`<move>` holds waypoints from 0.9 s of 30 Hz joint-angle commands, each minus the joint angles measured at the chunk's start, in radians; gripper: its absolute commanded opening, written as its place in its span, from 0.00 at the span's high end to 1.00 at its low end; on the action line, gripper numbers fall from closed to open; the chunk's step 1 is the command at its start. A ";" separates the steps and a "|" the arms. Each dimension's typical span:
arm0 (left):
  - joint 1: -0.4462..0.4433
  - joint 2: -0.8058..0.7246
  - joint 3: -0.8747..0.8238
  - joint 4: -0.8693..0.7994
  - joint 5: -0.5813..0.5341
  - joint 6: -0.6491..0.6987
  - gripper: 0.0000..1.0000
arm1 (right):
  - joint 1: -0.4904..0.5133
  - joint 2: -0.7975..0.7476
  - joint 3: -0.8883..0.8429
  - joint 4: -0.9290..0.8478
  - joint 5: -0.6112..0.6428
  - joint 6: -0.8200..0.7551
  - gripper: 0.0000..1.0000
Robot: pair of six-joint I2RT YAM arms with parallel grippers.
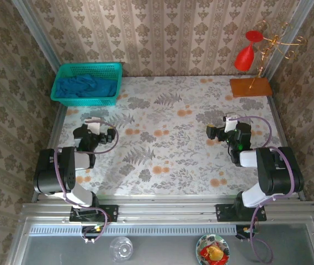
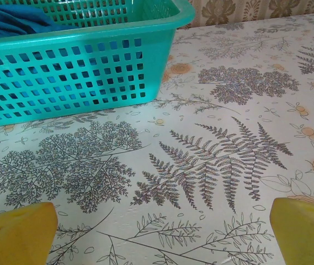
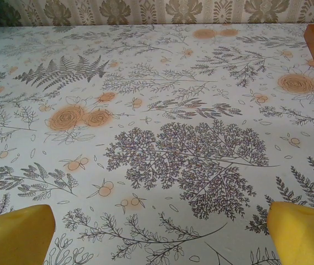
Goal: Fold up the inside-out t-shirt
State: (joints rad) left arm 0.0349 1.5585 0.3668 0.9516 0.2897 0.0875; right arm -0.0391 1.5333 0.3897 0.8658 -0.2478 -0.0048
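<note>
At the far-left corner of the table [image 1: 168,160] the t-shirt [image 1: 85,87] lies bunched in the basket [image 1: 89,67], while left gripper [image 2: 162,234] and right gripper [image 3: 159,234] gape open, holding nothing.

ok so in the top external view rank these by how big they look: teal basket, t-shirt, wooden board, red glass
Largest to smallest:
1. teal basket
2. t-shirt, bunched inside the basket, so this counts only the part that shows
3. wooden board
4. red glass
</note>
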 commanded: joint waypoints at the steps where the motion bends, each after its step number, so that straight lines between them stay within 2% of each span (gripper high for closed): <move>1: 0.008 0.001 -0.003 0.028 0.010 0.011 0.00 | -0.001 -0.009 -0.006 0.029 -0.010 -0.017 0.00; 7: 0.002 0.000 0.011 0.001 -0.086 -0.011 0.00 | -0.001 -0.009 -0.006 0.029 -0.009 -0.017 0.00; 27: 0.000 0.000 0.011 -0.001 -0.093 -0.012 0.00 | -0.001 -0.009 -0.006 0.029 -0.009 -0.015 0.00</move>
State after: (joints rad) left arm 0.0391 1.5585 0.3668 0.9504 0.2039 0.0830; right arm -0.0395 1.5333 0.3897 0.8658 -0.2478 -0.0048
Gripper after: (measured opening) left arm 0.999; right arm 0.999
